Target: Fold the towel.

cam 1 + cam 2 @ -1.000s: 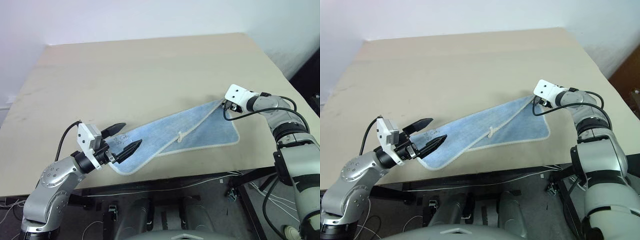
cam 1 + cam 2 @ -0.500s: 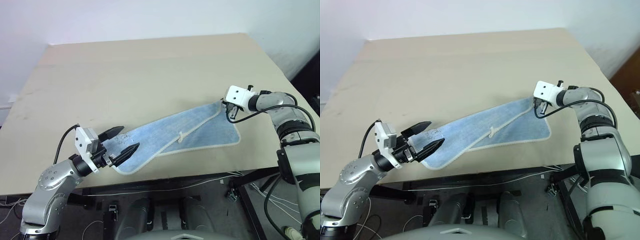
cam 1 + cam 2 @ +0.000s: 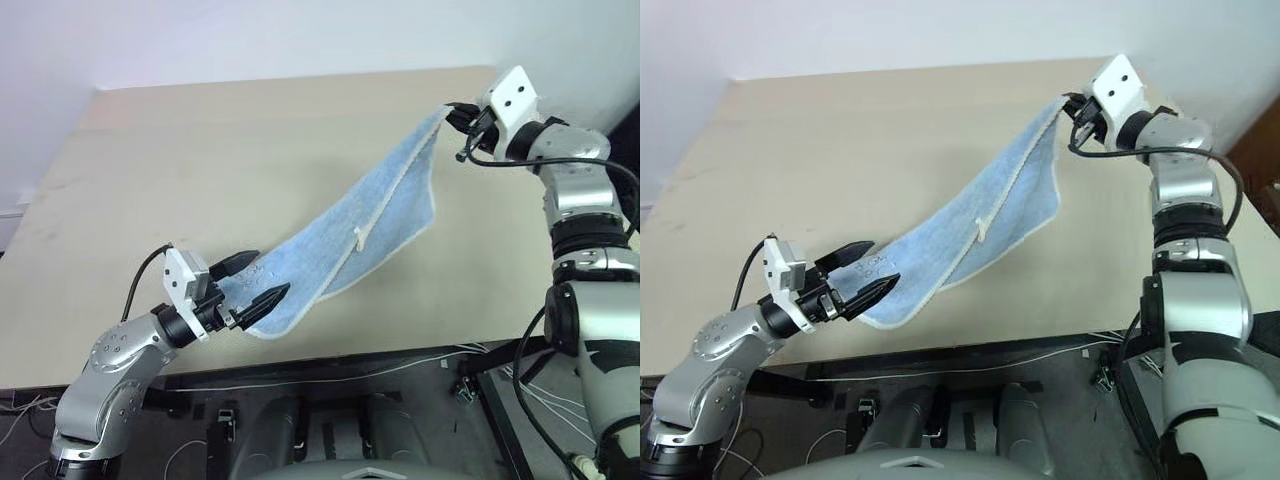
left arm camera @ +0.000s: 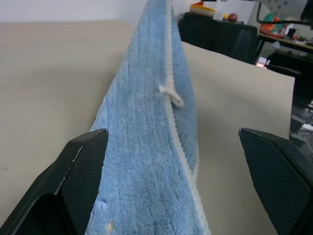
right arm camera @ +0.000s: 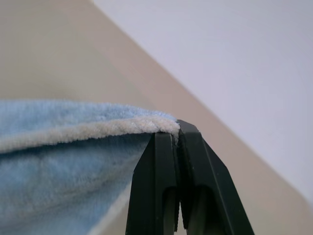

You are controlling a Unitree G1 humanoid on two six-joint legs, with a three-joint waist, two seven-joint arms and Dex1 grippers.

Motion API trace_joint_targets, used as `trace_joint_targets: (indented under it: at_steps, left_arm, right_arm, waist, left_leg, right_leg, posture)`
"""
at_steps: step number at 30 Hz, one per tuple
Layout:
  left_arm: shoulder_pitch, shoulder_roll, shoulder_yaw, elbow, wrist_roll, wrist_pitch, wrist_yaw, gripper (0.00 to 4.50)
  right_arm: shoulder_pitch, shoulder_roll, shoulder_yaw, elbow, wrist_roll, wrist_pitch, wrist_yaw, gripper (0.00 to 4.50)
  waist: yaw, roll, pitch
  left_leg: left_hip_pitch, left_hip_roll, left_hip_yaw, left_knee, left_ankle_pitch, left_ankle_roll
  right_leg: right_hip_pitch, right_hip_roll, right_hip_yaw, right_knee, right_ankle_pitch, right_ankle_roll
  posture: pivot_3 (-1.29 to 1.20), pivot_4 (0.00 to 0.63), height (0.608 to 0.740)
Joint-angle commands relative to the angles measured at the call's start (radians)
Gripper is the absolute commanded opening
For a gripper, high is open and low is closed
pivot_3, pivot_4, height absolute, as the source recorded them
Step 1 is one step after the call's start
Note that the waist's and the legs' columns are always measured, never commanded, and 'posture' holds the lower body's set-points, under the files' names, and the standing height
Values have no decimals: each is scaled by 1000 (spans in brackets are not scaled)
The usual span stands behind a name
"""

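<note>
The light blue towel (image 3: 370,210) stretches in a slanted band from the table's near left up to the far right. Its whitish edging and small white loop tag (image 3: 360,238) face up. My right gripper (image 3: 452,112) is raised above the table's far right part, shut on the towel's upper corner (image 5: 161,125). The towel's lower end rests on the tan table (image 3: 250,150). There my left gripper (image 3: 272,271) stands open, one finger on each side of the towel's near corner (image 4: 151,161), with the cloth lying below them.
The table's front edge (image 3: 330,352) runs just below my left gripper, with cables and dark gear under it. Bare tabletop lies to the left and behind the towel. Dark furniture (image 4: 220,39) stands beyond the table's right side.
My right gripper has shut on the towel's far corner and risen, pulling that end off the table into a hanging slant. My left gripper has stayed open by the near corner.
</note>
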Motion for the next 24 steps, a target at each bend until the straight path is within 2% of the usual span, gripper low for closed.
trace_joint_targets:
  at_steps: [1,5,10,15,24]
  left_arm:
    - [-8,-19,-30,8,4,-7,-2,4500]
    - [26,-11,-87,31,69,-43,-36,4500]
    - [43,13,-129,70,138,-95,-78,4500]
    - [42,2,-158,108,177,-130,-96,4500]
    - [55,0,-197,168,258,-176,-95,4500]
  right_arm:
    - [3,39,-37,-149,46,80,-81,28]
    - [0,66,-36,-245,56,130,-120,28]
    - [-54,74,-38,-273,61,186,-173,28]
    - [-107,86,-32,-323,74,219,-178,28]
    - [-116,103,-27,-436,103,271,-170,28]
  waist:
    - [-1,0,0]
    - [-1,1,0]
    - [-4,1,1]
    - [-4,1,1]
    - [-3,1,1]
  left_leg:
    - [0,-1,0,0,0,0]
    - [-1,-1,0,0,0,0]
    - [-1,0,0,-1,0,0]
    - [-1,0,0,-2,0,0]
    - [-1,0,0,-2,0,0]
  right_leg:
    - [0,0,0,0,0,0]
    - [-1,0,0,1,0,0]
    - [-2,0,1,0,0,0]
    - [-2,-1,1,0,0,-1]
    - [-2,-1,0,0,0,0]
  posture:
    - [0,150,740]
    - [0,150,740]
    - [0,150,740]
    - [0,150,740]
    - [0,150,740]
